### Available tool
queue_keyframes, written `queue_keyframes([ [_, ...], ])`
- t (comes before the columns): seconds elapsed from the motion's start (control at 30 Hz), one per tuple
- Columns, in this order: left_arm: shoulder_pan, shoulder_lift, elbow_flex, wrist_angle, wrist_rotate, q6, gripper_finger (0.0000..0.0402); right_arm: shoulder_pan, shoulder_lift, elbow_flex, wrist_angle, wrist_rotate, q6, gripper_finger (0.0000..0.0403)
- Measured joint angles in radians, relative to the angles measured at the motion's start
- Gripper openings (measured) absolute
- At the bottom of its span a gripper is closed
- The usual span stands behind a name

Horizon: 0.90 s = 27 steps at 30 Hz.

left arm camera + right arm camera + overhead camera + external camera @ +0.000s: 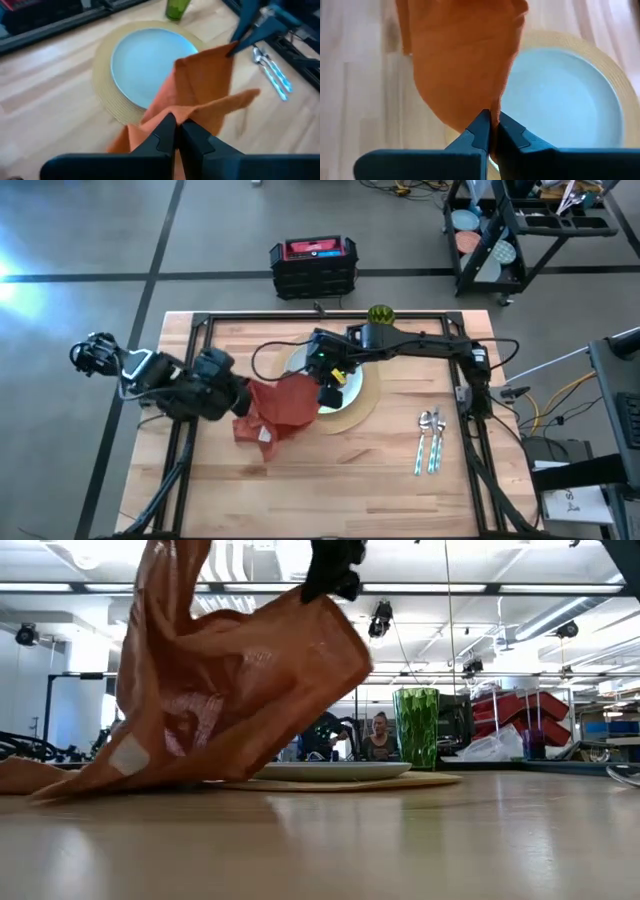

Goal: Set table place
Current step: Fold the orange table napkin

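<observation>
I am working two arms over a light-wood table (300, 480), and both grip the same orange napkin (278, 408). The left gripper (175, 131) is closed on one edge of the cloth, on the left side of the table. The right gripper (491, 129) is closed on another corner, above the left rim of the pale blue plate (345, 388). In the low view the napkin hangs lifted between them, with its lower left end trailing on the wood. The plate sits on a round tan placemat (362, 412) near the table's middle. A green cup (380, 314) stands at the far edge, beyond the plate. The silver cutlery (430, 438) lies together on the right, well apart from the placemat; I can make out a spoon among the pieces. The cloth's long axis runs roughly left to right, from the left gripper toward the plate. I judge the next move turns on this: the napkin overlaps the plate's left side, so it must go left, clear of the placemat, and the left arm is nearer that spot.
</observation>
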Motion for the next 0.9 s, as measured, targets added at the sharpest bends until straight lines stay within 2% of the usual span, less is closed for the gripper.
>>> queue_keyframes([
  [0.17,0.055,0.000,0.016,0.043,0.042,0.135,0.0000,0.011,-0.052,-0.001,-0.115,0.072,0.053,0.0000],
  [0.33,0.063,0.000,0.061,0.041,0.043,0.225,0.0000,0.040,-0.122,-0.001,-0.188,0.138,0.113,0.0000],
  [0.63,0.054,0.022,0.168,0.044,0.047,0.256,0.0000,0.110,-0.222,-0.002,-0.193,0.175,0.244,0.0000],
  [0.77,0.042,0.061,0.223,0.036,0.111,0.313,0.0000,0.171,-0.243,-0.002,-0.245,0.232,0.313,0.0000],
  [0.9,0.008,0.103,0.313,-0.054,0.199,0.308,0.0000,0.244,-0.266,-0.002,-0.339,0.312,0.393,0.0000],
])
